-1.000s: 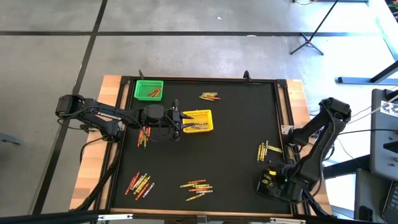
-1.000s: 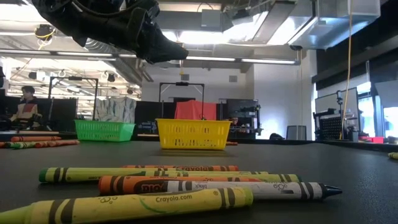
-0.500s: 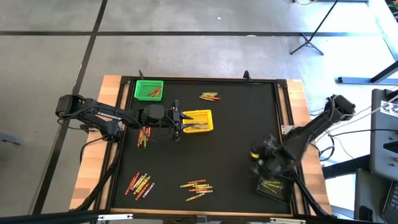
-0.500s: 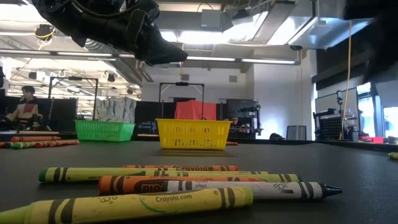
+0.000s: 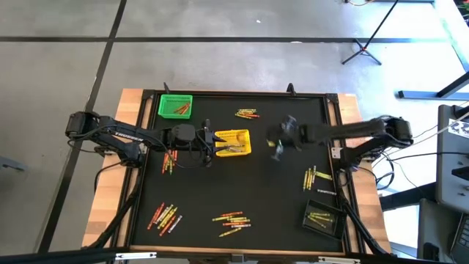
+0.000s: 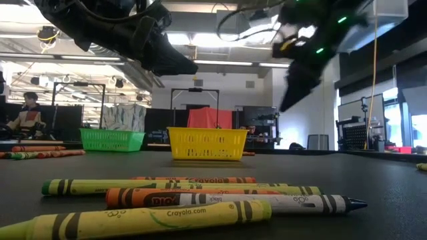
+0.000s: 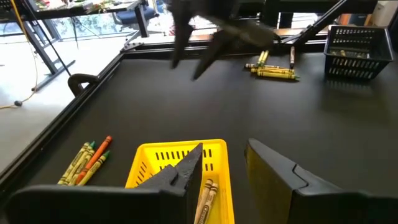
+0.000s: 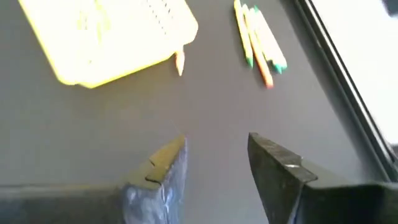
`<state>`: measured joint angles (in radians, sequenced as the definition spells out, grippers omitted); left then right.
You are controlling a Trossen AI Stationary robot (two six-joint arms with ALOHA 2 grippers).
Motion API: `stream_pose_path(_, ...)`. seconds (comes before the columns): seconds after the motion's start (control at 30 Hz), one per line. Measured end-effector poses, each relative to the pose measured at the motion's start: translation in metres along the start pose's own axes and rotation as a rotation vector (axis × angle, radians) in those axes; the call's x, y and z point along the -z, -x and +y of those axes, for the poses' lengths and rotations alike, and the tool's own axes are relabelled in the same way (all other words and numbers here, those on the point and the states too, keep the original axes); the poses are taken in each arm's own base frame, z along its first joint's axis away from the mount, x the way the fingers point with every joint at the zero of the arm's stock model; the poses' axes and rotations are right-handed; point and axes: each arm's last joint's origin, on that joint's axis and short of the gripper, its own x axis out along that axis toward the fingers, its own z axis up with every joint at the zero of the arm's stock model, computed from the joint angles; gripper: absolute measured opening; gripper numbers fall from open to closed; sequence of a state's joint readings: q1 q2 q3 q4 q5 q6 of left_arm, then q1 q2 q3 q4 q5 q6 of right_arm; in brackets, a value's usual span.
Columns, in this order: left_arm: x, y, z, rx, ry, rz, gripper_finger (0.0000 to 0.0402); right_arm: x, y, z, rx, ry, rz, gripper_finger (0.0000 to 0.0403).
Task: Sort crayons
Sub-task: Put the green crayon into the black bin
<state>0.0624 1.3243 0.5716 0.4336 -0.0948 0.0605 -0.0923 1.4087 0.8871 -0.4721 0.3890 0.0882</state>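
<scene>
The spread left gripper (image 7: 224,171) hangs over the yellow basket (image 5: 232,142); the right gripper (image 8: 214,158), blurred above, is also spread, empty.

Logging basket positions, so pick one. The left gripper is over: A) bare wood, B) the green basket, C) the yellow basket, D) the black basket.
C: the left gripper hangs open at the yellow basket, whose crayons show between its fingers in the left wrist view.
</scene>
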Motion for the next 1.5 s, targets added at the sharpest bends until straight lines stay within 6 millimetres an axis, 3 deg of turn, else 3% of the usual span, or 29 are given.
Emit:
stream_pose_path(0.2,0.002,0.0,0.0,0.001,0.004,0.018,0.0107,-0.014,-0.049,-0.047,-0.095,-0.009,-0.085,0.0166)
stream_pose_path(0.47,0.002,0.0,0.0,0.001,0.005,0.024,0.0107,-0.004,-0.101,-0.084,-0.112,-0.105,-0.088,0.0166)
stream_pose_path(0.83,0.002,0.0,0.001,-0.047,-0.003,0.021,0.0107,0.0,-0.129,-0.12,-0.067,-0.152,-0.173,0.0166)
stream_pose_path(1.07,0.002,0.0,0.002,-0.061,-0.003,0.023,0.0107,-0.017,-0.153,-0.14,-0.114,-0.152,-0.186,0.0166)
stream_pose_path(1.37,0.002,0.0,0.003,-0.08,-0.041,0.028,0.0107,-0.044,-0.177,-0.147,-0.181,-0.128,0.005,0.0166)
stream_pose_path(1.5,0.002,0.0,0.003,-0.079,-0.057,0.031,0.0107,-0.044,-0.181,-0.147,-0.21,-0.11,0.099,0.0166)
